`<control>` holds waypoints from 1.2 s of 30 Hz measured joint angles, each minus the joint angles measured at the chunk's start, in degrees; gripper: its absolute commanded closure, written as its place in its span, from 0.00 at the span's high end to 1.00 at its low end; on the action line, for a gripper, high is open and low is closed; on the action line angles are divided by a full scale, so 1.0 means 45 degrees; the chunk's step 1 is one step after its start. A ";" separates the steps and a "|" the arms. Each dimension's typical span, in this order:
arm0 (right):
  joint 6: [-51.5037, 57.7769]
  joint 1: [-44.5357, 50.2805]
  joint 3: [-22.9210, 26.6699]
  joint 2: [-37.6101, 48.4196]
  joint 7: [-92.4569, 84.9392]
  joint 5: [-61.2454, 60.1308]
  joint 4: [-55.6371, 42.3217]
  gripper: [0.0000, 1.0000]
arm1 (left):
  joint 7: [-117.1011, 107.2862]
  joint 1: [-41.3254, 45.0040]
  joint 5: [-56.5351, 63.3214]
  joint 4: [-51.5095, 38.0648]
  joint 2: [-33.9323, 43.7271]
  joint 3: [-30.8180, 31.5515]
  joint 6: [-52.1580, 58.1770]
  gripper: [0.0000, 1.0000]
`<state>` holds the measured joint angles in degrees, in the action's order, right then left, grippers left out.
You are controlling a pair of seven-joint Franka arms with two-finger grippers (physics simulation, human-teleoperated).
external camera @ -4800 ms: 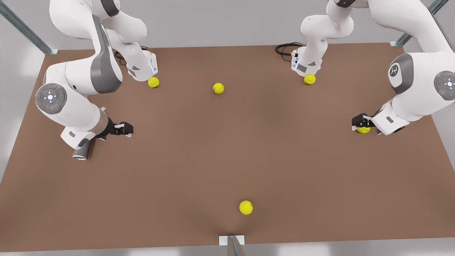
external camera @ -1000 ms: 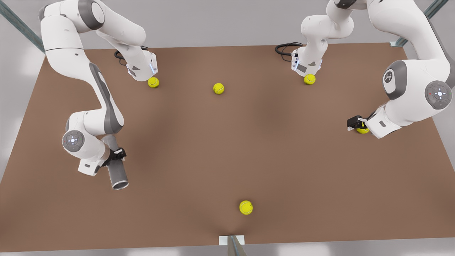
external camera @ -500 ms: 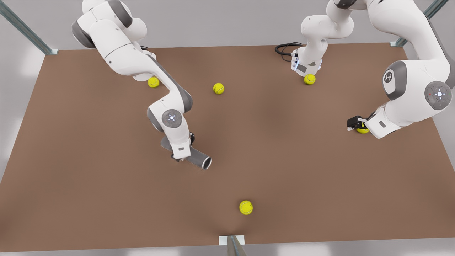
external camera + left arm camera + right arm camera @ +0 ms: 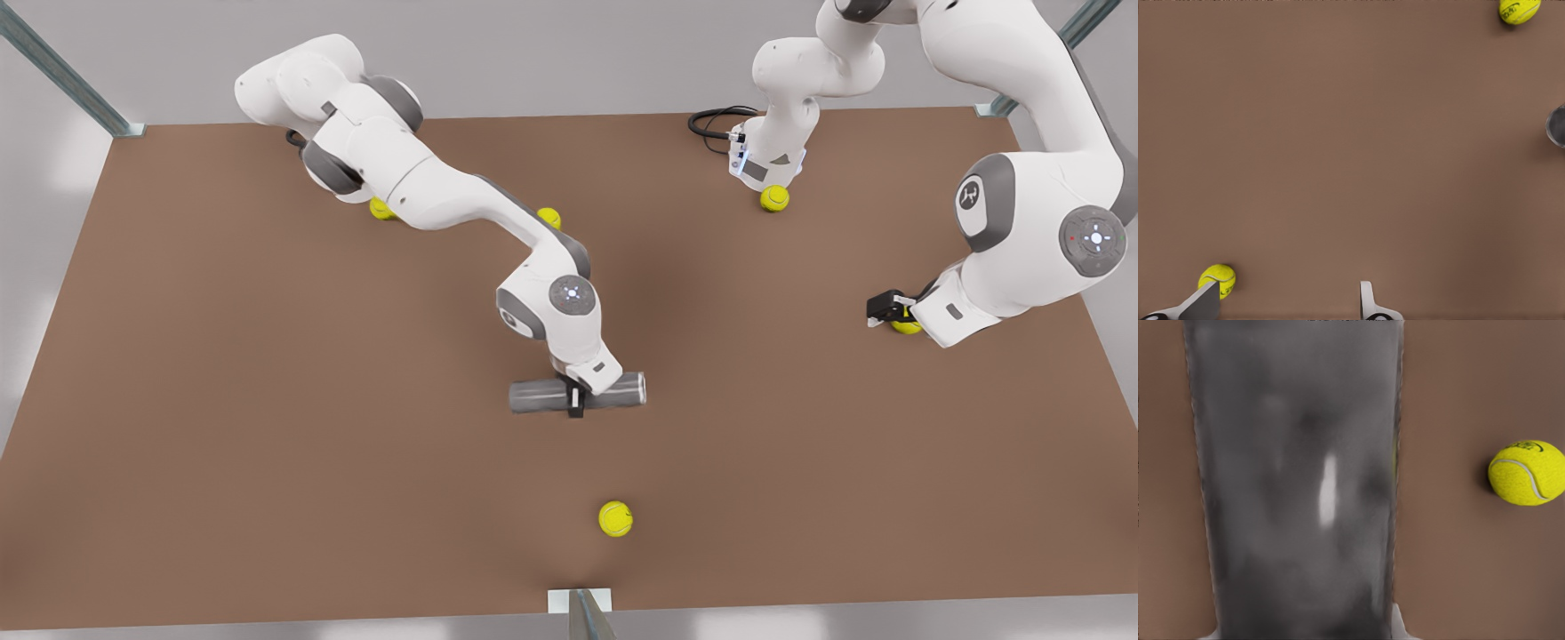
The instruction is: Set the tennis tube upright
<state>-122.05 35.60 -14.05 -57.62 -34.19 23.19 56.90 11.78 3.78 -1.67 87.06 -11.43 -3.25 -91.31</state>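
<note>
Currently: right tool (image 4: 575, 402) clamped mid-length on tennis tube (image 4: 542, 396), held level above tabletop (image 4: 267, 498). Left tool (image 4: 883, 311) apart, beside ball (image 4: 907, 326), waiting. Risk: smooth tube slipping when tilted upright.

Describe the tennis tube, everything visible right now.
The tennis tube is a smooth dark grey cylinder with a faint sheen, lying horizontal across the front view near the middle of the brown table. The right gripper is shut on it around mid-length. It is not upright. A tennis ball lies apart from it, nearer the front edge.
</note>
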 measured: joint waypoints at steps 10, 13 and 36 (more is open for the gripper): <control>0.0598 0.0278 0.0037 -0.0529 0.0098 -0.0073 -0.0556 1.00 | -0.0020 0.0001 -0.0023 0.0048 -0.0156 0.0000 -0.0060 1.00; 0.4366 -0.0288 -0.0415 0.2418 0.0060 -0.1056 -0.0448 1.00 | -0.0054 -0.0001 -0.0044 0.0048 -0.0208 0.0000 -0.0094 1.00; 0.6811 -1.0442 -0.0994 1.0361 0.7008 -0.4086 0.5285 1.00 | 0.5808 0.0451 -1.8383 0.1823 -0.8284 0.2379 -0.5646 1.00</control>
<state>-91.41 -11.39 -18.52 -11.00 -2.65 4.80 80.69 37.91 5.81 -84.40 95.27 -48.71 7.46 -116.72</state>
